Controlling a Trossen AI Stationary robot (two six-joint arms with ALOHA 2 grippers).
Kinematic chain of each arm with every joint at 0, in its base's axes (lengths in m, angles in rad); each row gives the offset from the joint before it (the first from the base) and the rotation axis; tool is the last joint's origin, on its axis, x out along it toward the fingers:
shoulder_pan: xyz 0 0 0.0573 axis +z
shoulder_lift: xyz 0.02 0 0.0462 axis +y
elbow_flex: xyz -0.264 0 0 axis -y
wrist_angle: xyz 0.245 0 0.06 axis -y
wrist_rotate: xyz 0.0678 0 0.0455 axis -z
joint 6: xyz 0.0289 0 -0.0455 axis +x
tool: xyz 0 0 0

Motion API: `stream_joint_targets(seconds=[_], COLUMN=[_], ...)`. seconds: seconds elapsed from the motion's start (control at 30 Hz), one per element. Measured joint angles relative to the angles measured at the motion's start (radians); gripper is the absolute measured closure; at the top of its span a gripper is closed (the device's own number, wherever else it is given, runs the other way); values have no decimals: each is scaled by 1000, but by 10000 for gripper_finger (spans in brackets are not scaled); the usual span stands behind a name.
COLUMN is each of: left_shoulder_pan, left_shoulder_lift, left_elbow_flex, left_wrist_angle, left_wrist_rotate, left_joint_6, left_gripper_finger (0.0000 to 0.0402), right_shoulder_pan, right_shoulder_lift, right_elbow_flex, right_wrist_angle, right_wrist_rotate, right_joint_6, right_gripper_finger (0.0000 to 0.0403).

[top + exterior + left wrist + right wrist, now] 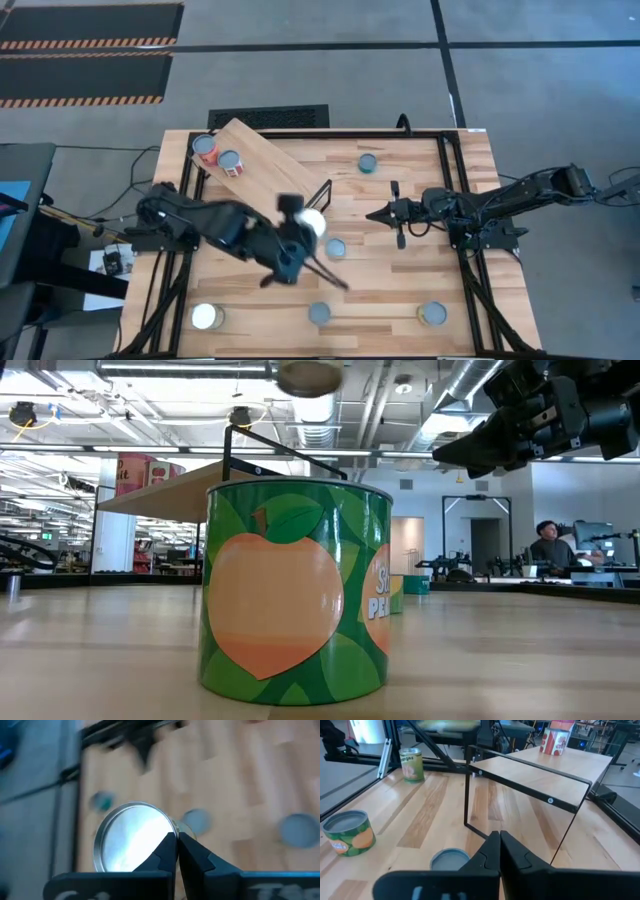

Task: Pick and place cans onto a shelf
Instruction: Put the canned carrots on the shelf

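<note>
— Looking at the left pincer (177, 837), how do its fingers stand?

— They are pressed together, almost no gap. A tin with a silvery lid (134, 837) lies right against the fingertips (167, 847), touching at its rim. The rim is really pinched.

— And the shelf (270, 160)?

— It is near this pincer, on the far side of the held-up tin. Two red tins (205, 148) (230, 162) stand on the shelf's end that is farthest from the pincer.

— The right pincer (497, 837)?

— Closed also, with nothing in it. It hangs over the table, and the open end of the shelf is in front of it. One grey-lidded tin (449, 859) is just under its fingers, a green tin (347, 832) is off to the side, and another green tin (411, 764) is farther ahead.
</note>
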Motion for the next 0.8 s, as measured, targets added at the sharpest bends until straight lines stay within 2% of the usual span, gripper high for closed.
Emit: stream_joint_targets(seconds=[0.1, 0.17, 0.33, 0.47, 0.6, 0.8], left_shoulder_pan=[16, 30, 84, 154, 236, 328], left_shoulder_lift=[-35, -82, -298, -488, -647, -763], left_elbow_flex=[27, -7, -255, -518, -740, -961], left_wrist_angle=[-137, -153, -148, -70, 70, 182], left_wrist_rotate=[-95, -139, -156, -138, -57, 35], left_joint_6=[-120, -197, -350, -410, -394, -355], left_gripper_finger=[401, 401, 401, 401, 401, 401], right_shoulder_pan=[0, 0, 0, 0, -1, -1], right_shoulder_lift=[0, 0, 0, 0, 0, 0], right_elbow_flex=[0, 0, 0, 0, 0, 0], right_wrist_angle=[0, 0, 0, 1, 6, 11], right_wrist_rotate=[0, 0, 0, 0, 1, 2], right_joint_6=[1, 1, 5, 5, 4, 4], right_gripper_finger=[389, 388, 389, 389, 387, 390])
